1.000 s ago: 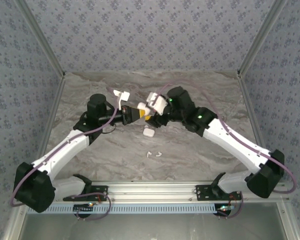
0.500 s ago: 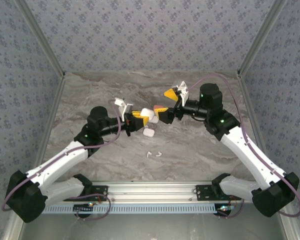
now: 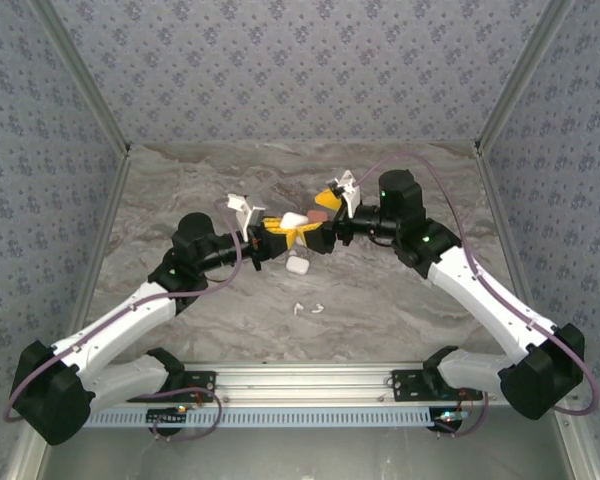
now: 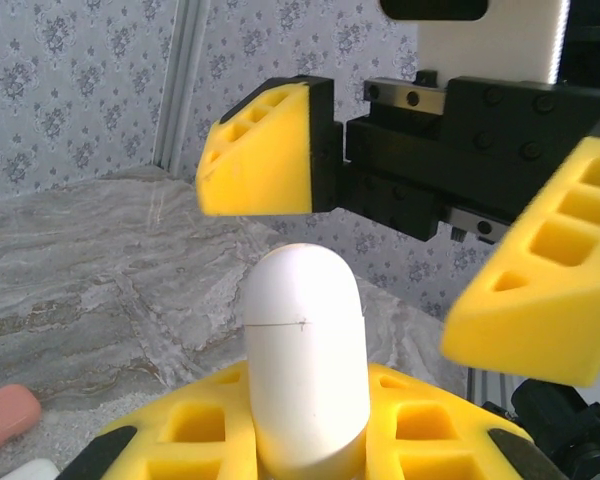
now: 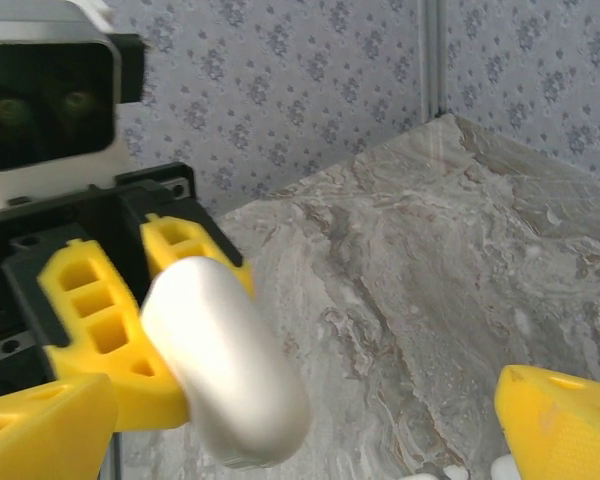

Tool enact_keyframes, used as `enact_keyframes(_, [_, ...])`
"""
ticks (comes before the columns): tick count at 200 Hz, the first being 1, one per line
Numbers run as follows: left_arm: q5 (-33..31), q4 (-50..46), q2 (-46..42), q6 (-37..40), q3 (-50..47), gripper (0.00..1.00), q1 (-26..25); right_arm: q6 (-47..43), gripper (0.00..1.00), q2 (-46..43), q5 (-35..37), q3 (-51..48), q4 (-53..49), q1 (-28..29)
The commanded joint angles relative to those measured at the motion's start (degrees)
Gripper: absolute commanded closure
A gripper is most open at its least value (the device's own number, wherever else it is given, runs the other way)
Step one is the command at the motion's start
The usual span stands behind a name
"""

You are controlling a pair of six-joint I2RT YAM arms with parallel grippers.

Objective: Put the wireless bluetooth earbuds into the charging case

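A: earbuds status?
B: two small white earbuds (image 3: 300, 308) loose on the desk (image 3: 410, 300), side by side, nearest the arm bases. not in any case.
A: cases?
B: loose white case (image 3: 298, 265) lies on the desk just beyond them. past that, the held white case (image 3: 294, 220) is up off the desk, clamped in the left fingers (image 4: 145, 435). thin lid seam visible, lid closed, rounded end pointing at the right arm.
A: right side?
B: right fingers (image 4: 265, 150) spread wide, one on either side of the case's free end, not touching it. nothing in them.
A: anything else?
B: pink rounded item (image 4: 7, 415) on the desk, low left in the left wrist view. can't tell what it is.
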Motion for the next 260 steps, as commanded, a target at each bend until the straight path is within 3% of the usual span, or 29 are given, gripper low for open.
enact_keyframes(1, [-0.1,2.5,-0.6,1.1,0.4,1.00,-0.5,1.0,0.03,0.5,2.7,0.7,0.0,0.2])
enact_keyframes(83, [0.8,2.0,-0.5,2.1,0.3,1.00,-0.8,2.3,0.16,1.5,6.6,1.9,-0.6,-1.3])
enact_keyframes(174, [0.1,0.8,-0.6,2.9,0.1,1.00,-0.9,3.4,0.18,1.8,4.6,3.8,-2.1,-3.1])
enact_keyframes(225, [-10.2,-2.1,-3.4,4.6,-2.0,1.00,-0.9,3.1,0.17,-2.7,7.0,1.2,-6.8,-5.2])
enact_keyframes(260, [-19.4,-5.1,-6.6,6.0,-4.2,1.00,-0.9,4.0,0.25,-0.5,9.6,-1.5,-13.4,-2.4])
